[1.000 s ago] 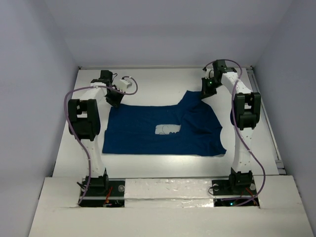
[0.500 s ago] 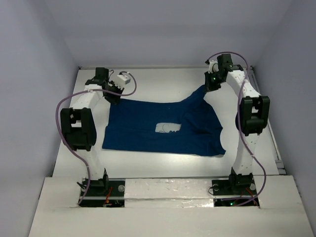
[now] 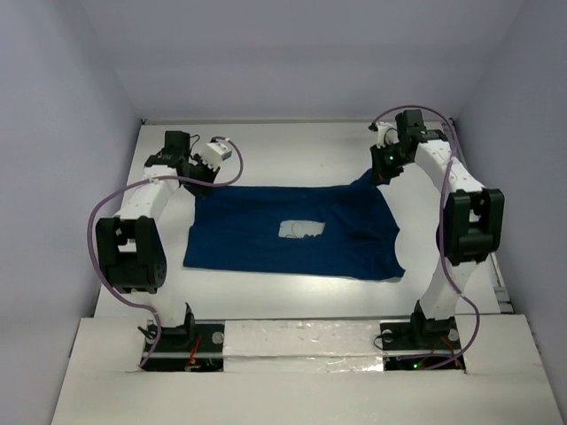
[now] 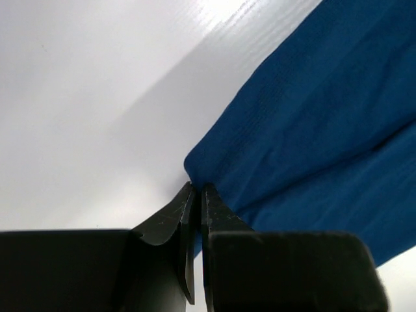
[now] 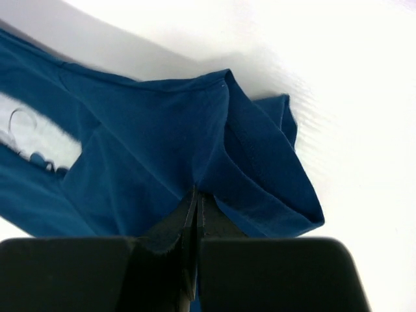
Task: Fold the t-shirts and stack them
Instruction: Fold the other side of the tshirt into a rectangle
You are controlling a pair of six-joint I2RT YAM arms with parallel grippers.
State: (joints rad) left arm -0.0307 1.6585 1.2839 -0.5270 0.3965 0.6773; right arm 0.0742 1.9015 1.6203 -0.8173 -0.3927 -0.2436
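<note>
Since the t-shirt (image 3: 257, 243) lies spread across the middle of the table (image 3: 283, 142), with its long axis running from the left edge toward the right edge, each arm has one far corner of the cloth on its own side. The coming fold, as I judge it, turns on carrying that far hem toward the near edge. The left gripper (image 4: 197, 195) sits at the shirt's far-left corner, jaws pressed together on a thin pinch of blue hem. The right gripper (image 5: 197, 198) is at the far-right corner, likewise clamped on a fold of cloth, which rises bunched off the table there. The pale print (image 3: 299, 230) faces up near the shirt's middle, and the near hem lies on the table, well apart from both grippers
</note>
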